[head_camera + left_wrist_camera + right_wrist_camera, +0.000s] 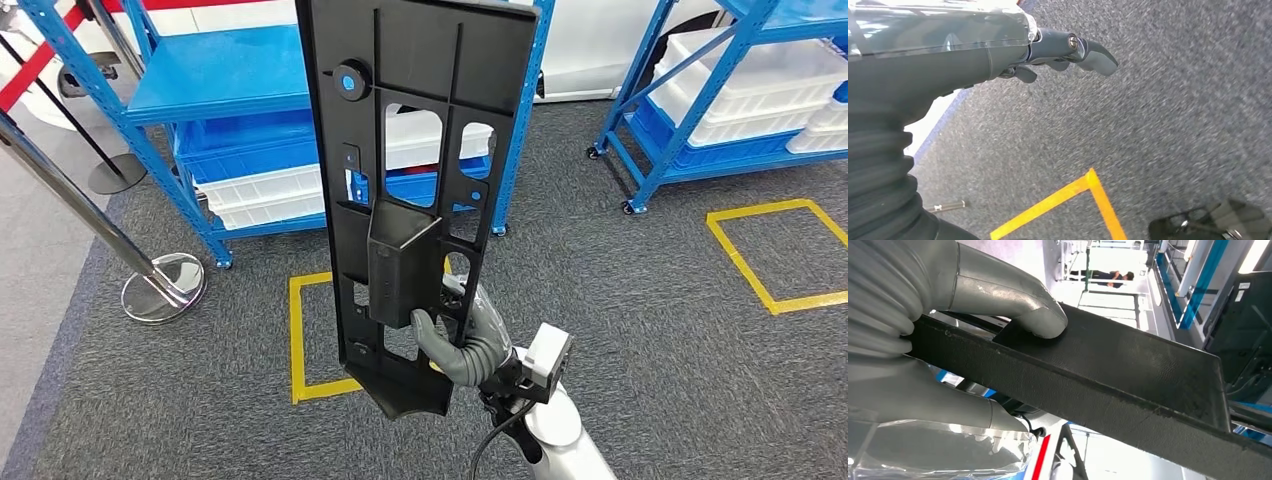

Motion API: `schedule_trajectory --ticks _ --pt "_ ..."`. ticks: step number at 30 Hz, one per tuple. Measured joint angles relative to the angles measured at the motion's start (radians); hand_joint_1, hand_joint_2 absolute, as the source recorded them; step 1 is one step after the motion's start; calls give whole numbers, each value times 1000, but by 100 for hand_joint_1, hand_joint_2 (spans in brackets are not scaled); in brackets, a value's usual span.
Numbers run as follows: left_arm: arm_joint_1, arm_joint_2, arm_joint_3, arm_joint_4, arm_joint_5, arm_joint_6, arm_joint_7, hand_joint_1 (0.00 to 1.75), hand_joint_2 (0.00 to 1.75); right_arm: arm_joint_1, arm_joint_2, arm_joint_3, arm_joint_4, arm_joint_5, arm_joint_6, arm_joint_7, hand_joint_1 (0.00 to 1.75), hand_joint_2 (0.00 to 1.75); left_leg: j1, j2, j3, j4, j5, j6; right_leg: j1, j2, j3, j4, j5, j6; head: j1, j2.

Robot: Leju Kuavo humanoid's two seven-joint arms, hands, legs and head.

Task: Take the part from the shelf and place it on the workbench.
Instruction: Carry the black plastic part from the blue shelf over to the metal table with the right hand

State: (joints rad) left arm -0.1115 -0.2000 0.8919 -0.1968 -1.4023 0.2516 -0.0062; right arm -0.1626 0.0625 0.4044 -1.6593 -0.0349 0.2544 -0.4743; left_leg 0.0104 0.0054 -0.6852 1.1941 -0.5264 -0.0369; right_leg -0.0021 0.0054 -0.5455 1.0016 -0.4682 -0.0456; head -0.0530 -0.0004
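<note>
Item: 1 black part [410,180], off the blue shelf [225,75] at 11 o'clock, held upright by its lower end in the right hand [470,335]; left hand [1068,50] loosely uncurled, carrying nothing; workbench placement outstanding.

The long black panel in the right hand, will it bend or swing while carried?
The black panel looks ribbed and moulded, so probably stiff. The right hand grips near its lower end, so it may lever and sway. Its many cut-outs suggest that it is fairly light.
</note>
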Motion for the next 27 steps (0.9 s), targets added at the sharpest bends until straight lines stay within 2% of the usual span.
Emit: schedule_trajectory --ticks 1,2,3,4,5,7,8,9,10,11,12,14,16,17,18,19,20,22,23,24,26,27 --pt "4 1 0 0 -1 -2 0 0 175 3 1 0 0 1 3 2 175 175 0 -1 -21 65 -30 0 4 7 -8 1 6 -2 0 0" --pt "9 2 0 0 -4 -4 0 0 175 7 1 0 0 1 5 4 175 175 -1 -2 -27 102 -42 2 8 16 -15 1 11 -4 0 0" --pt "14 2 -1 0 -6 -6 0 0 175 12 1 0 0 2 7 4 175 175 -2 -3 -15 99 -34 6 11 25 -20 2 15 -4 0 0" --pt "19 3 -2 0 -10 -7 0 0 175 17 1 0 -2 4 7 5 175 175 -3 -8 17 54 -9 12 15 35 -24 3 19 -4 0 0" --pt "22 3 -4 0 -12 -8 0 0 175 22 1 0 -5 7 8 5 175 175 -6 -23 63 -21 20 21 16 45 -27 5 21 -3 0 0" --pt "26 3 -6 0 -14 -6 -3 0 175 34 1 0 -17 14 11 6 175 175 -8 -62 141 -152 53 38 17 61 -34 7 26 1 0 0" --pt "27 3 -6 0 -14 -5 -5 0 175 42 1 -1 -24 17 13 6 175 175 -10 -74 160 -187 56 42 15 69 -37 8 29 5 0 0" --pt "28 3 -7 0 -13 -3 -6 0 175 52 1 -1 -30 19 16 6 175 175 -11 -75 165 -198 54 44 12 76 -40 8 33 11 0 0" --pt "29 2 -7 0 -13 -3 -8 0 175 61 1 -1 -36 22 19 7 175 175 -11 -66 166 -206 58 44 12 86 -42 7 36 17 0 0" --pt "29 1 -9 0 -14 -3 -8 0 175 70 1 -2 -41 23 21 6 175 175 -10 -54 168 -215 62 46 13 84 -46 10 36 22 0 0" --pt "29 0 -11 0 -14 -2 -7 0 175 75 1 -3 -46 25 23 6 175 175 -7 -41 169 -223 67 49 14 71 -54 24 25 28 0 0" --pt "30 -2 -16 0 -16 -2 -6 0 175 80 1 -5 -51 31 26 3 175 175 -1 -15 170 -233 74 53 12 30 -95 107 -28 40 0 0" --pt "33 -1 -18 0 -16 -1 -7 0 175 84 1 -6 -53 37 30 0 175 175 0 10 167 -233 75 54 0 7 -158 239 -87 53 0 0" --pt "34 -1 -18 0 -16 0 -7 0 175 89 1 -7 -54 39 31 -1 175 175 0 22 166 -232 75 53 -7 3 -177 280 -97 60 0 0" --pt "34 0 -19 0 -17 0 -7 0 175 92 1 -8 -56 41 33 -2 175 175 1 34 165 -231 73 51 -14 -1 -177 283 -87 65 0 0" --pt "34 1 -19 0 -18 0 -7 0 175 95 1 -9 -59 43 34 -3 175 175 3 45 165 -228 71 47 -19 -8 -155 245 -61 70 0 0" --pt "34 1 -20 0 -19 1 -7 0 175 96 1 -11 -63 45 35 -4 175 175 4 54 166 -224 68 42 -24 -21 -117 175 -26 74 0 0" --pt "34 4 -20 0 -21 2 -7 0 175 97 1 -13 -71 47 37 -5 175 175 2 69 166 -214 59 28 -22 -55 -53 56 11 71 0 0" --pt "34 5 -21 -1 -21 2 -7 0 175 97 2 -14 -74 48 38 -6 175 175 0 75 167 -210 56 20 -18 -64 -40 28 15 65 0 0" --pt "34 7 -21 -1 -23 2 -7 0 175 98 2 -15 -77 50 39 -7 175 175 -2 81 168 -209 54 13 -15 -63 -41 24 10 57 0 0" --pt "34 9 -22 -1 -29 2 -6 0 175 102 2 -20 -86 52 39 -11 175 175 0 91 170 -208 50 2 -14 -42 -46 23 14 43 0 0" --pt "33 11 -23 -1 -34 2 -6 0 175 106 2 -23 -93 54 38 -15 175 175 3 82 167 -198 39 -3 -15 -33 -46 21 16 35 0 0"
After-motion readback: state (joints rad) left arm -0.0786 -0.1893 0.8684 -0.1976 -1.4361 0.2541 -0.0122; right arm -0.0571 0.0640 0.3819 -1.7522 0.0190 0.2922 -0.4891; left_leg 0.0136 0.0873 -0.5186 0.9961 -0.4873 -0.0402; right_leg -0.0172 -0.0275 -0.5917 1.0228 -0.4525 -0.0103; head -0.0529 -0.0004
